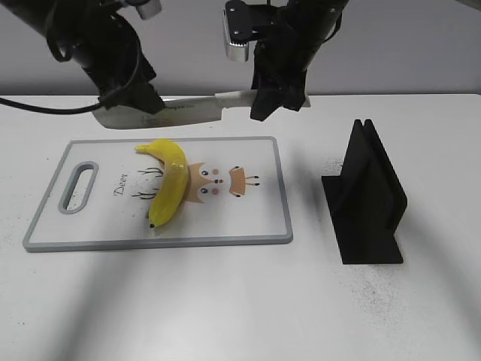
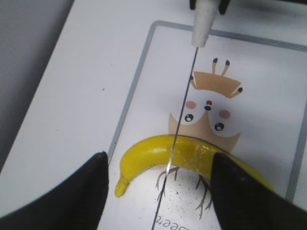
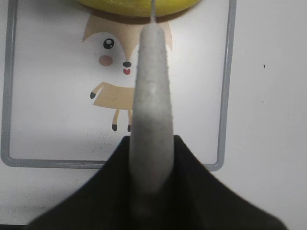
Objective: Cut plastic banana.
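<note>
The plastic banana [image 1: 169, 184] lies on the white cutting board [image 1: 263, 226], curved, stem toward the back. My right gripper [image 1: 274, 101] is shut on the pale handle of a knife [image 1: 188, 113] and holds it level above the board's back edge, blade pointing left. My left gripper [image 1: 131, 101] is open, with its fingers on either side of the blade's tip end. In the left wrist view the thin blade [image 2: 184, 96] runs between my open fingers [image 2: 158, 160] and crosses above the banana [image 2: 144, 153]. In the right wrist view the handle [image 3: 151, 96] sits in my jaws [image 3: 151, 143], with the banana [image 3: 120, 5] at the top edge.
A black slotted knife stand [image 1: 368, 199] stands to the right of the board. The board has a grey rim, a handle slot [image 1: 79, 184] at its left end and a deer drawing [image 2: 211, 110] in the middle. The white table ends at a grey wall behind.
</note>
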Available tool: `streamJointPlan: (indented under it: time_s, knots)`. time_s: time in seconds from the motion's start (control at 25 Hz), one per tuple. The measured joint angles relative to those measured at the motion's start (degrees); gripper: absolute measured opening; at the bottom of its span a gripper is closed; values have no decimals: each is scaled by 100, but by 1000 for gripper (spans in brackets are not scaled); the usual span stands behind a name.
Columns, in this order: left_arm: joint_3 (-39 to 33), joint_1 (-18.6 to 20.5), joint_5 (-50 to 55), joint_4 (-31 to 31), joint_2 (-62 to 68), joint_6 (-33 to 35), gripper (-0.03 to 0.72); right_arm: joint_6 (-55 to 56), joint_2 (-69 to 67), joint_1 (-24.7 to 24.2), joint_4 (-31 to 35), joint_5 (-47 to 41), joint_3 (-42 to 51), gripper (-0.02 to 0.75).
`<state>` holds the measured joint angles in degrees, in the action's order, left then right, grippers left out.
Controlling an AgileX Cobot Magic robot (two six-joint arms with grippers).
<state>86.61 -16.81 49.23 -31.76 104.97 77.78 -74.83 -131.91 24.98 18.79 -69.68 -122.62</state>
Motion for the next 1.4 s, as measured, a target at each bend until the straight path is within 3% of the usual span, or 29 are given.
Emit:
streamJointPlan:
  time_s: [0.16,0.4,0.6,0.76,0.92,1.2,1.4]
  knots:
    - [0,18,-149,230,-407,-833,626,429,12,0,-5,0,0,157]
    - [0,18,-240,1313,-934,-2880,620,1440,154,0,-333,-6,0,157]
    - [0,18,-50,2630,-1149,-4986,611,3458,442,0,-964,-15,0,157]
    - [0,113,582,3326,-1182,-6222,598,4631,684,0,-1277,-22,0,157]
    - [0,466,1197,3422,-1182,-6687,595,5559,925,0,-1294,-29,0,157]
    - [0,1260,2010,3396,-1194,-6790,595,7316,1591,-6,-1277,-37,293,157]
    - [-359,1473,2039,2813,-1458,-6803,589,7828,2217,-6,-1244,-42,1146,157]
